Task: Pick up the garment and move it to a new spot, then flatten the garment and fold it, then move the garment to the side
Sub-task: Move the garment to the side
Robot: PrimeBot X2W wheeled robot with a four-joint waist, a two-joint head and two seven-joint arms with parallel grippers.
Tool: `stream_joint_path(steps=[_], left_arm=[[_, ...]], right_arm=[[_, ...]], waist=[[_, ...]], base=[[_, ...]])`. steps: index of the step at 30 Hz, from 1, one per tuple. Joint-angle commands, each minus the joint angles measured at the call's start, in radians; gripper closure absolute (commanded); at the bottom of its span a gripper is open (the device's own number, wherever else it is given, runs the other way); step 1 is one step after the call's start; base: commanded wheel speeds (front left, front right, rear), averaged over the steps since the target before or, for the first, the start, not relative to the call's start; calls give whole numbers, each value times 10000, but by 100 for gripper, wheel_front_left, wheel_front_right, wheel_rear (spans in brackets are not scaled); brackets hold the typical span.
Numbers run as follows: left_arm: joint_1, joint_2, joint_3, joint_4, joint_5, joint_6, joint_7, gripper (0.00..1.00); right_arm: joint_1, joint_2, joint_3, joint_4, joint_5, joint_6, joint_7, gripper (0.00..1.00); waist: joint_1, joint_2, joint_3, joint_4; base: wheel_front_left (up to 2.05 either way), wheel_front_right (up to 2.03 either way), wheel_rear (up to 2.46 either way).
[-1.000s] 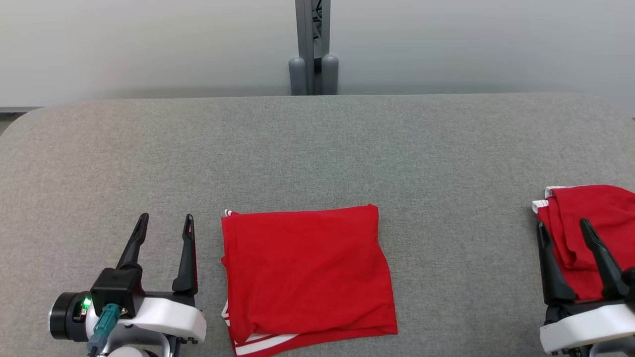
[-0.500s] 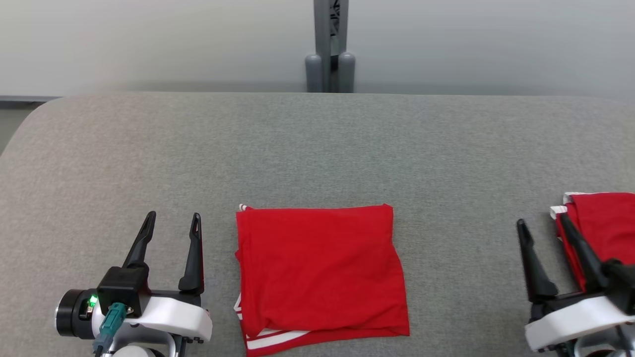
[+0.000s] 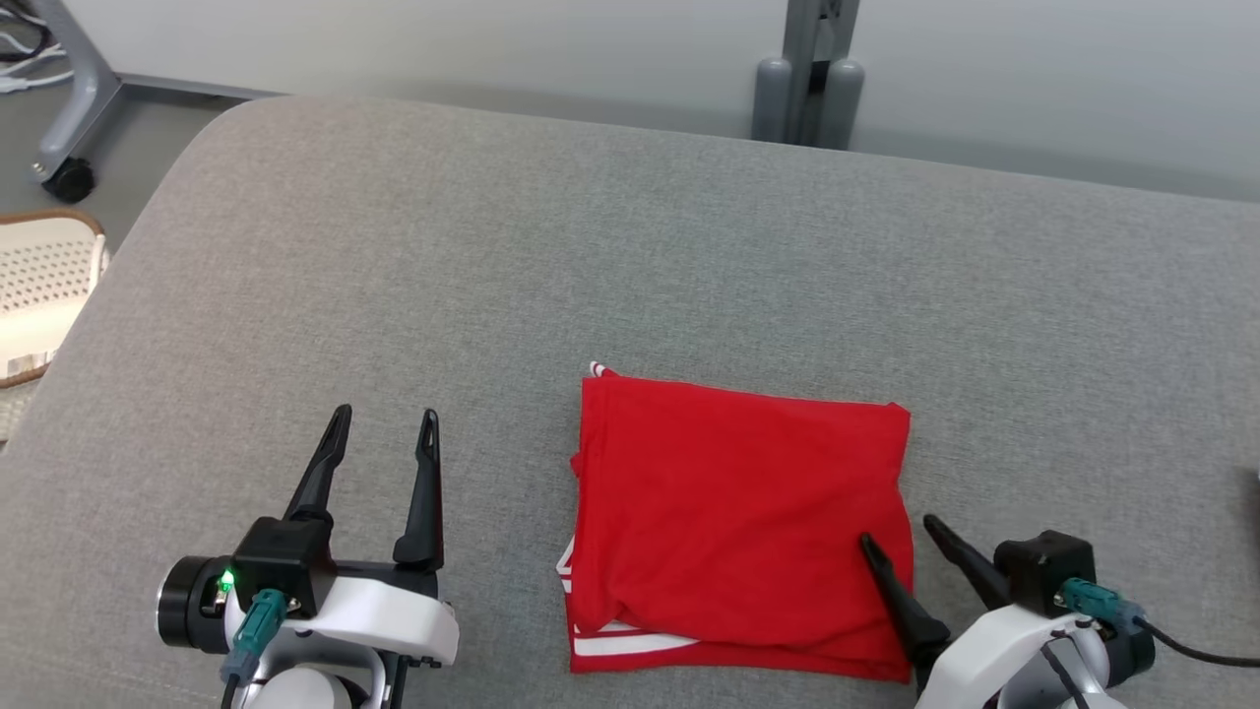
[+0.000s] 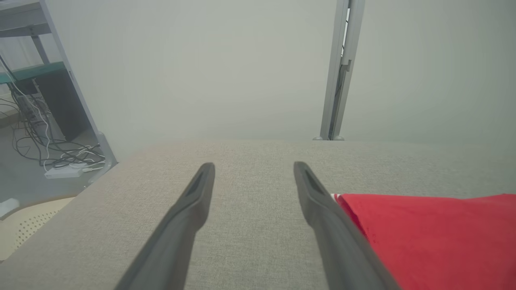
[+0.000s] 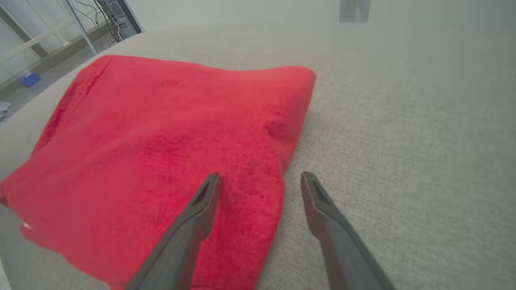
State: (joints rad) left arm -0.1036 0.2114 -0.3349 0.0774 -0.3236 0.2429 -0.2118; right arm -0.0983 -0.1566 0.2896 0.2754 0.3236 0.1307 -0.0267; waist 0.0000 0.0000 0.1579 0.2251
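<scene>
Now the right gripper (image 3: pixel 898 532) is at the folded red garment (image 3: pixel 738 512). A second ago it was over another red pile by the right edge of the counter (image 3: pixel 591 246). The head has turned to the left too, so the whole picture has slid. The garment itself looks like it has not moved.

The garment lies flat and folded, close to the near edge of the counter. White stripes peek out at its near left corner. I think the folding is done and the last job is left: moving it to the side.

The right fingers (image 5: pixel 201 209) are apart. One is above the red cloth at its near right corner, and the other is above the bare gray counter just beside it. They may be touching the cloth, but I cannot tell for sure. Nothing is held yet.

The left gripper (image 3: pixel 384 418) sits near the garment's left side, not touching it. Its fingers are apart too, with only counter between them.

A white basket (image 3: pixel 44 286) stands off the left edge, and a gray post (image 3: pixel 807 89) is behind the far edge. Nothing on the counter blocks the way to the left side.
</scene>
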Motion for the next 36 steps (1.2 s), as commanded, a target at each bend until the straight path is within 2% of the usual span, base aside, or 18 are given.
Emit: stream_joint_path(steps=[1,6,7,8,13,17,28,32,36], left_arm=[[-190,4,-9,80,-56,-49,-76,0],[-333,-34,-34,192,-65,-59,-132,0],[-323,-28,-26,212,-67,-46,-146,0],[-303,-13,-12,219,-72,-31,-162,0],[-323,95,41,208,-66,1,-203,0],[-289,222,105,128,-108,-11,-184,0],[-617,675,156,-395,143,62,110,0],[-851,859,58,-545,274,-14,349,0],[-1115,887,-137,-691,360,-113,575,0]], right_arm=[[-209,-18,163,439,213,2,13,0],[-484,72,647,1353,636,2,298,0],[-551,36,674,1450,653,2,225,32],[-609,59,663,1527,755,2,169,100],[-919,-111,748,1543,839,-1,40,100],[-879,-376,584,1120,577,-1,-138,100],[-600,-1314,-139,-485,-238,1,45,100],[-1042,-1604,-290,-742,-320,-1,5,100],[-1548,-2016,-578,-756,-306,1,54,100]], waist=[[0,0,101,160],[0,0,166,232],[0,0,174,220],[0,0,185,194],[0,0,198,-169],[0,0,222,-837],[0,0,710,-3622],[0,0,927,-4387],[0,0,1132,-4843]], base=[[0,0,0],[0,0,0],[0,0,0],[0,0,0],[0,0,0],[0,0,0],[0,0,0],[0,0,0],[0,0,0]])
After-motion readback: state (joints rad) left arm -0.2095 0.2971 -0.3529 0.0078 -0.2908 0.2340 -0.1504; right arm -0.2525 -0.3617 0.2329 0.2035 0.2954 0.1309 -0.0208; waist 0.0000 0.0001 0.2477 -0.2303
